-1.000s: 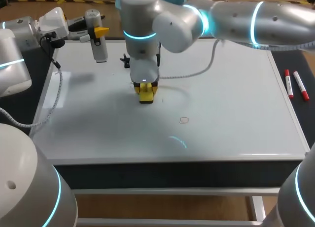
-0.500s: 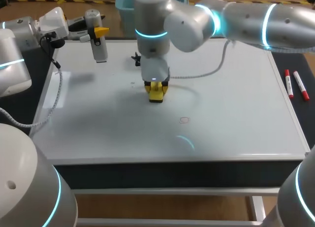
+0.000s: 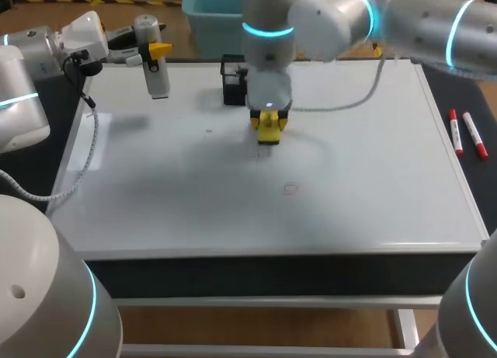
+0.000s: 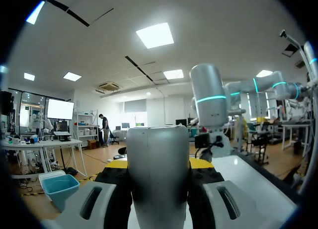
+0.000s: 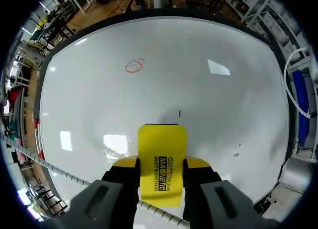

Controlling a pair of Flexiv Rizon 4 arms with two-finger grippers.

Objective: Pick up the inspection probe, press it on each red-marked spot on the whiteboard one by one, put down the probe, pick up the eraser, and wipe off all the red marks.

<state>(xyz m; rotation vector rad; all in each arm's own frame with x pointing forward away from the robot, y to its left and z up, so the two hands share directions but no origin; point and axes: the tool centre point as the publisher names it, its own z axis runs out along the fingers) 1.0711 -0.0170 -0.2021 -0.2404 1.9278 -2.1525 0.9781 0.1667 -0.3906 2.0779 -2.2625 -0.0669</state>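
The grey cylindrical probe [image 3: 156, 69] hangs over the far left corner of the whiteboard [image 3: 373, 164], with my left gripper [image 3: 157, 50] shut on it. In the left wrist view the probe [image 4: 158, 184] fills the space between the yellow-tipped fingers [image 4: 118, 164]. My right gripper [image 3: 268, 123] is shut on the yellow eraser [image 3: 269, 133], low over the board's far middle. The eraser [image 5: 161, 164] shows between the right gripper's fingers. One faint red circle [image 3: 290, 189] lies nearer the front; in the right wrist view the circle [image 5: 134, 65] is well ahead of the eraser.
A small black holder [image 3: 233, 80] stands on the board just left of my right gripper. Two red markers [image 3: 456, 133] lie off the board's right edge. A tiny dark speck [image 5: 179, 113] sits just ahead of the eraser.
My right arm has carried the eraser to the right and toward the far side of the board, uncovering the black holder. The left arm and the probe have not moved.
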